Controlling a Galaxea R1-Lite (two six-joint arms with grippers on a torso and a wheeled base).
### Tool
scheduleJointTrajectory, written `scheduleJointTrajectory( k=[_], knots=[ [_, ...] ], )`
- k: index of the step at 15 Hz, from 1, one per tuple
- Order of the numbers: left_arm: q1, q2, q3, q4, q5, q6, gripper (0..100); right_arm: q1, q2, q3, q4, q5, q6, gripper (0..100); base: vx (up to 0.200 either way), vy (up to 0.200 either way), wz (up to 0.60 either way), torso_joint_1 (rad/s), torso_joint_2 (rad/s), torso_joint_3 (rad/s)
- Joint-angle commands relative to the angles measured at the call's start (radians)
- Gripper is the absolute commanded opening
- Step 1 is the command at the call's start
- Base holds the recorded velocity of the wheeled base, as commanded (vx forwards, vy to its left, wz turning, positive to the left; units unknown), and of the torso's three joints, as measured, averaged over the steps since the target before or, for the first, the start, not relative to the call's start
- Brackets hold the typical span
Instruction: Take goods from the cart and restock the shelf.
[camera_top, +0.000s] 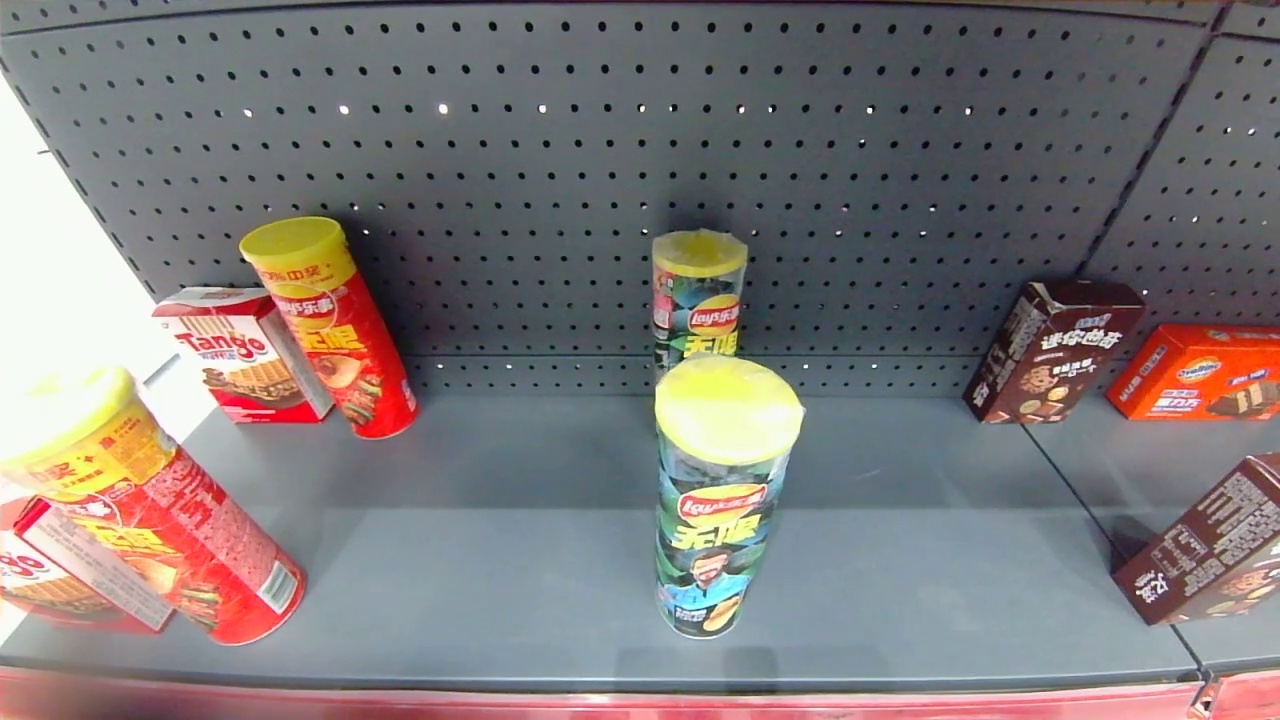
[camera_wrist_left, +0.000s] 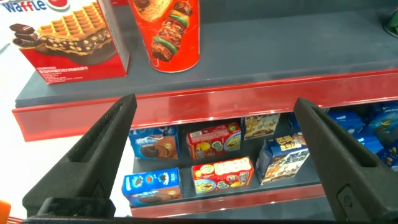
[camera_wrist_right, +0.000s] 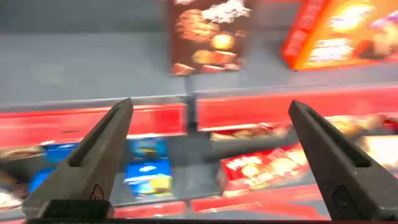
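Restocking is judged far from finished: a green crisp tube (camera_top: 722, 500) is seen upright on the sparsely stocked shelf (camera_top: 480, 540), a second tube (camera_top: 698, 295) at its twelve o'clock, while the left gripper (camera_wrist_left: 214, 102) and right gripper (camera_wrist_right: 210, 104) are held wide open, empty.

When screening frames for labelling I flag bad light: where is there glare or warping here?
Head view: white glare at the left edge washes out the lid of the near red can; the shelf front edge bows; light pinpricks through pegboard holes.
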Motion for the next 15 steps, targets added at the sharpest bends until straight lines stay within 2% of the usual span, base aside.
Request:
scheduleJointTrajectory(
  k=[1, 15],
  knots=[
    [0.000, 0.001, 0.000, -0.001, -0.001, 0.000, 100, 0.013, -0.051, 0.008, 0.041, 0.024, 0.002, 100, 0.000, 0.000, 0.00, 0.000, 0.00, 0.000],
    [0.000, 0.001, 0.000, 0.001, -0.002, 0.003, 100, 0.013, -0.051, 0.008, 0.031, 0.030, 0.004, 100, 0.000, 0.000, 0.00, 0.000, 0.00, 0.000]
  ],
)
